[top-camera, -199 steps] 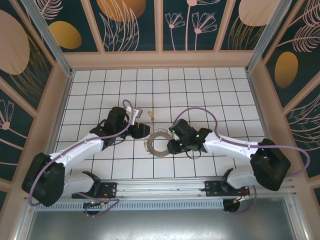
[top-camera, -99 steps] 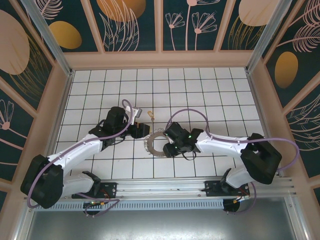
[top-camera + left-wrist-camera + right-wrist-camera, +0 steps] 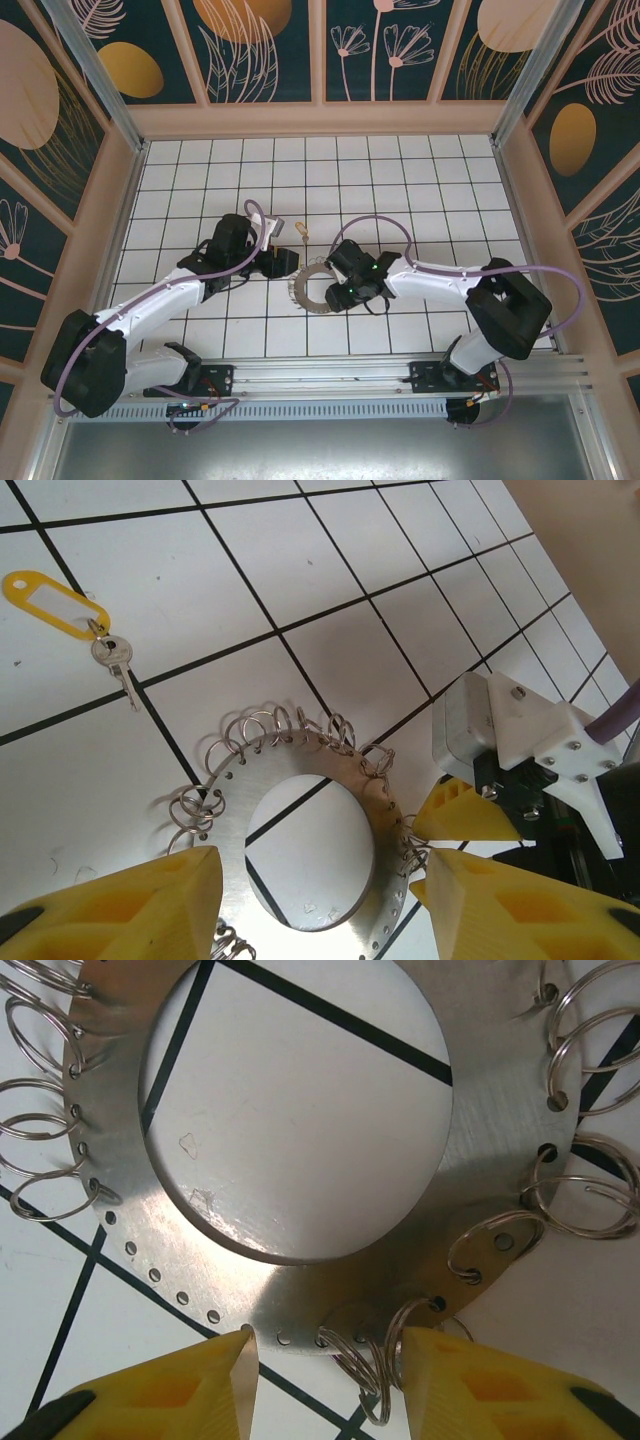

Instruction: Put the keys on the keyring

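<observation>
The tiled table has both arms reaching into its middle. The ring lies flat there, a steel disc fringed with small wire loops. The right gripper comes at it from the right, its jaws parted astride the rim and grasping nothing. The left gripper hangs over the ring's left side, jaws spread and empty too. The key, on a yellow tag, rests on the table just beyond the ring's far edge, apart from it and untouched.

My worry is that if the right jaws close here they may pinch loose loops rather than the plate, and the ring would skid or tip. The key is thin and lies flat, so a slightly off pinch could flick it away.
</observation>
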{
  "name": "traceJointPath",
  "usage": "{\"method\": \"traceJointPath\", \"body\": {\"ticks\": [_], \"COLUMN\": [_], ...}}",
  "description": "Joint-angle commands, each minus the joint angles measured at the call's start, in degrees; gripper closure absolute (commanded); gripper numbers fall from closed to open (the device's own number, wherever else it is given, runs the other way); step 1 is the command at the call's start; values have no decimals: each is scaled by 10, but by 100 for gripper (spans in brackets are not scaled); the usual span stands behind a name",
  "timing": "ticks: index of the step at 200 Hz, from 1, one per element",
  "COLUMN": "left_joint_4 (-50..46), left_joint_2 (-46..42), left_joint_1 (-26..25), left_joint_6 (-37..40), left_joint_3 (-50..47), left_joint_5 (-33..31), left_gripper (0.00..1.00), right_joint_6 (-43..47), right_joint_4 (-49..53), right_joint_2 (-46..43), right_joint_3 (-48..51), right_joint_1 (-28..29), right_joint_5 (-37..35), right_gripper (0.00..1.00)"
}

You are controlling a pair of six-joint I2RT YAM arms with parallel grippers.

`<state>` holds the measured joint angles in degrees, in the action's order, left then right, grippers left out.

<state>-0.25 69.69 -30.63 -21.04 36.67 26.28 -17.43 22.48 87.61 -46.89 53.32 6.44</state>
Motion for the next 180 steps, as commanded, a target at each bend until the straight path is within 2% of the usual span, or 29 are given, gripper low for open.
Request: {"method": "traceJointPath", "body": {"ticks": [1,26,54,86,180], "left_joint_4": [-5,-6,-7,-8,-4], "left_joint_2": [2,3,4,-2,-12], "left_joint_1": [4,4,4,5,4], "left_joint_6": [15,15,15,14,8], "left_joint_3": [21,24,23,18,9], "left_joint_5": [-5,-4,-6,-9,-11], "left_gripper": [44,44,44,44,44], "right_joint_6": [12,18,23,20,20], "right_joint_4": [4,28,41,29,21], "right_joint_2": [4,-6,-7,9,41], "right_joint_3": [-21,-41,-57,-45,-26], "right_joint_1": [-2,2,9,11,11], "right_joint_5": [-4,-31,-28,-11,-27], "right_gripper": [57,57,58,60,61]}}
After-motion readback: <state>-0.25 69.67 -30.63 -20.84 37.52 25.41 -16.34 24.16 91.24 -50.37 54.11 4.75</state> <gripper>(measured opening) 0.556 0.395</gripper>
